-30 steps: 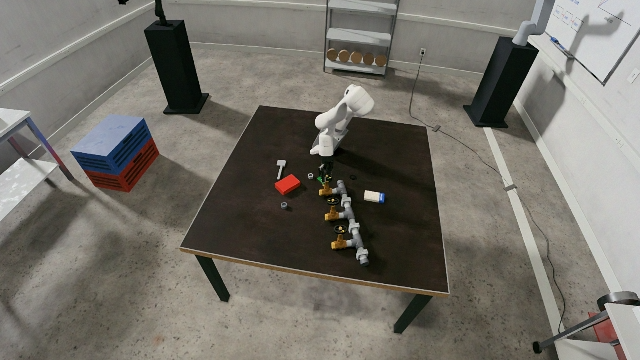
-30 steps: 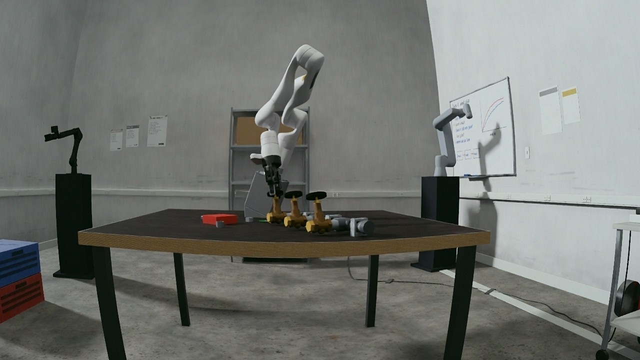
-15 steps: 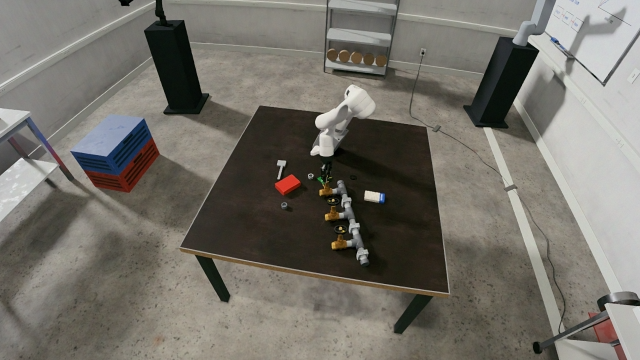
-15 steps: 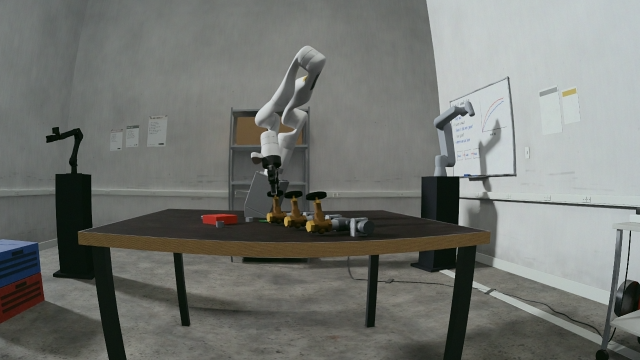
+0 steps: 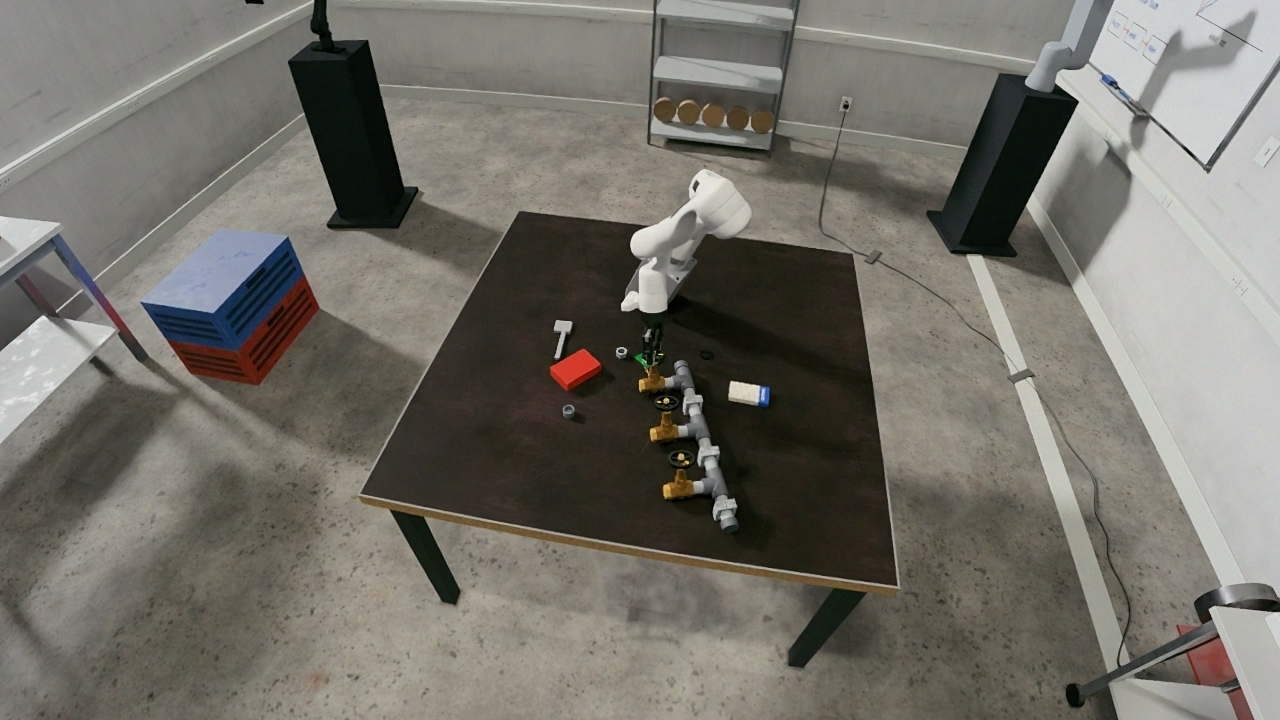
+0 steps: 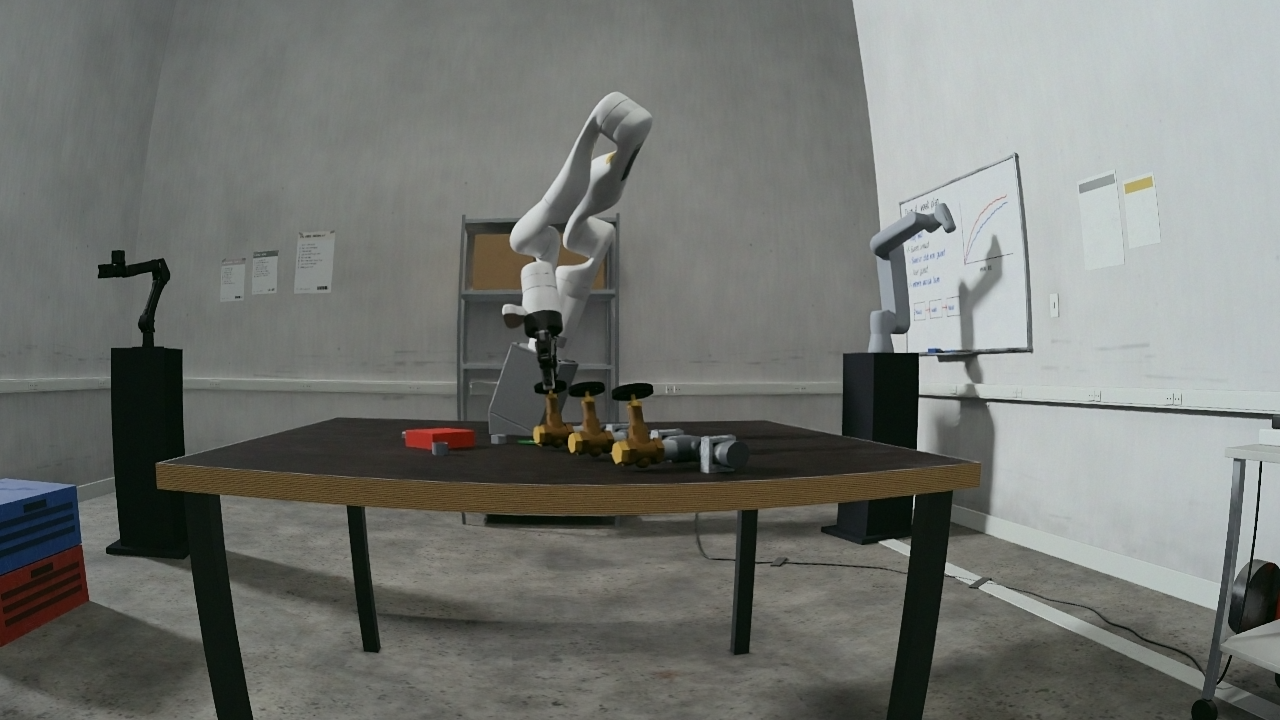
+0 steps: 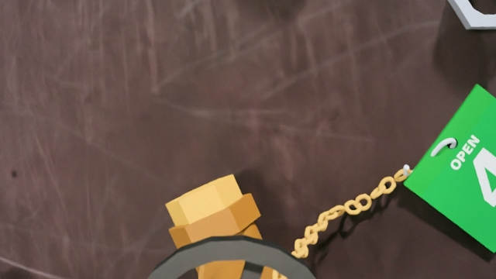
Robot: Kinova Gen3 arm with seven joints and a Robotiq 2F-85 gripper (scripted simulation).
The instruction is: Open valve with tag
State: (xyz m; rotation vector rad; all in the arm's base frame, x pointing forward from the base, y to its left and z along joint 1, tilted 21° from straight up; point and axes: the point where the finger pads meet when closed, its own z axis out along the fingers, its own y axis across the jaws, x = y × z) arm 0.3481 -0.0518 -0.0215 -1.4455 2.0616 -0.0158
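Three brass valves with black handwheels stand in a row on a grey pipe [image 5: 702, 429] [image 6: 707, 450] on the dark table [image 5: 501, 447]. The far valve [image 5: 650, 383] [image 7: 213, 211] has a gold chain [image 7: 349, 205] leading to a green tag [image 7: 461, 170] [image 5: 641, 359] that reads "OPEN 4". My gripper [image 5: 652, 353] [image 6: 546, 383] points straight down at this valve's handwheel [image 7: 232, 252], its fingers partly open at the wheel's height. The fingers do not show in the wrist view. The middle valve [image 5: 665, 402] [image 6: 586, 388] and the near valve [image 5: 681, 458] [image 6: 631, 391] stand apart from the gripper.
A red block [image 5: 574, 368] [image 6: 438, 437], a grey hammer-shaped piece [image 5: 560, 337], a grey nut [image 5: 620, 350] and a small grey cylinder [image 5: 568, 411] lie left of the valves. A white and blue box [image 5: 748, 393] and a black ring [image 5: 706, 358] lie to the right.
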